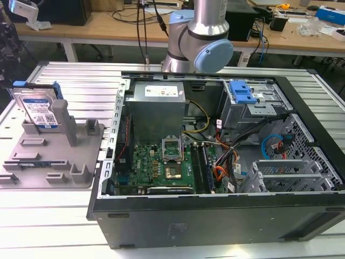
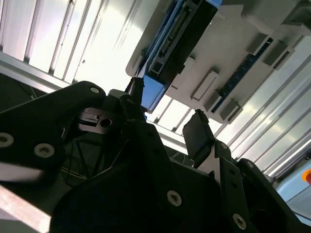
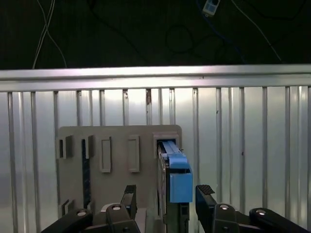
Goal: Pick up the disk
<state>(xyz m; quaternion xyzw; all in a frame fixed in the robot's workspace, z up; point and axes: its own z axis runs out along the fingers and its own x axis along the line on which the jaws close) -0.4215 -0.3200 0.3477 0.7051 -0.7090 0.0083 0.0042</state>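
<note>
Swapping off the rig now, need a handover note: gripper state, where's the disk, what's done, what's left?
Gripper: open, above the disk, one finger either side, apparently clear of it in both wrist views.
Disk: standing on edge in the grey fixture, at the exterior view's left, beside the open computer case.
Done: gripper lined up over the disk.
Left: disk not gripped, not lifted.

The disk (image 1: 36, 107) has a silver-grey metal body, a glossy white-and-blue label (image 1: 44, 114) and smooth blue plastic rails (image 3: 178, 182). The fixture (image 1: 54, 162) is matt grey plastic. The worktop (image 1: 48, 226) is ribbed bare metal with a bright sheen. The pincer (image 3: 166, 193) looks matt black, with shiny screw heads (image 2: 44, 150). The computer case (image 1: 215, 229) is matt black metal outside. The arm (image 1: 207, 19) is brushed silver metal with a smooth pale-blue cap (image 1: 213, 54).
</note>
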